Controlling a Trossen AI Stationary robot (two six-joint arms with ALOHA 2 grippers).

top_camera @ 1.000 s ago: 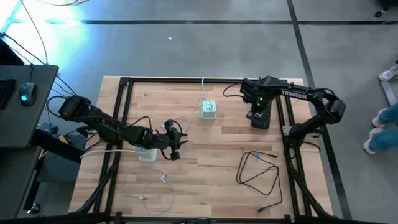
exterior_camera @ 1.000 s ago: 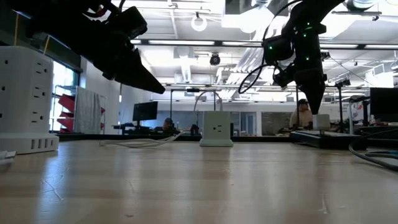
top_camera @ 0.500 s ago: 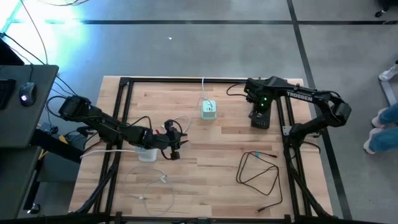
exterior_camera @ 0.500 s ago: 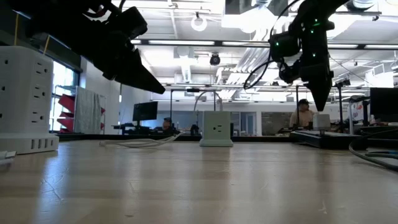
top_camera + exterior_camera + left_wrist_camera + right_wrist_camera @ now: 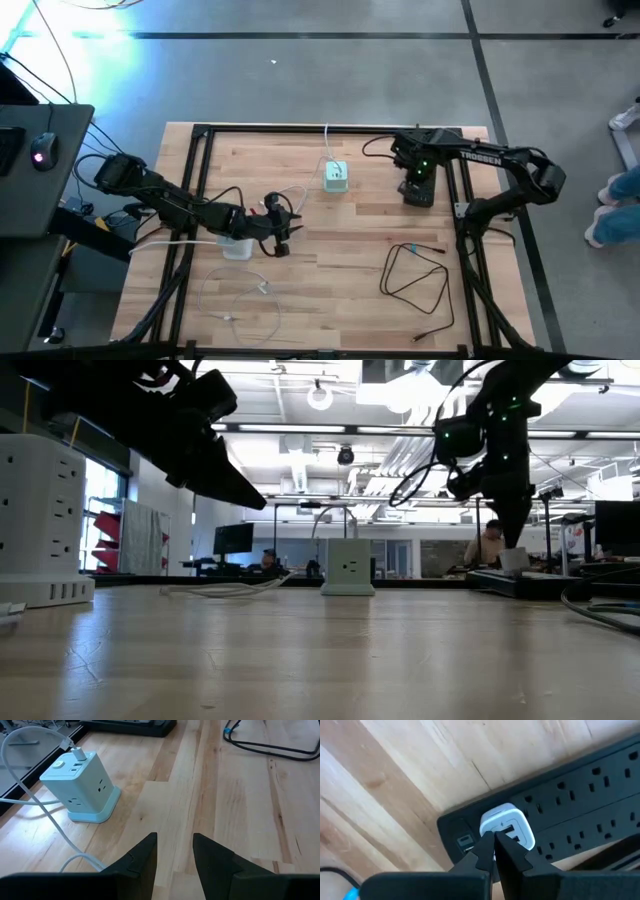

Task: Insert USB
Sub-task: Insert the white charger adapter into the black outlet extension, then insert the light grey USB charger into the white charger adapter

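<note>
My right gripper [image 5: 494,842] points down, shut, over a white USB charger [image 5: 507,827] that is plugged into the black power strip [image 5: 580,805] near the table's far right corner [image 5: 418,193]. Seen from table height, its tip [image 5: 515,540] hangs just above the charger. My left gripper [image 5: 175,857] is open, empty and raised above the table left of centre [image 5: 281,240]. A mint power cube [image 5: 80,787] stands on its base with a white USB plug [image 5: 77,753] stuck into its top. A black cable [image 5: 415,280] lies coiled on the table's right. My right gripper comes at the white charger's top face [image 5: 512,820] from above, pointing down, with its fingers shut. I cannot tell whether the fingertips touch it.
A white power tower [image 5: 236,247] stands beside my left arm and rises at the left of the low view [image 5: 40,520]. A thin white cable [image 5: 245,295] lies loose near the near left edge. Bare wood [image 5: 340,250] spreads across the table's middle.
My right gripper has shifted a little toward the table's right edge, then sunk slightly toward the power strip. It has stayed shut and pointing down.
</note>
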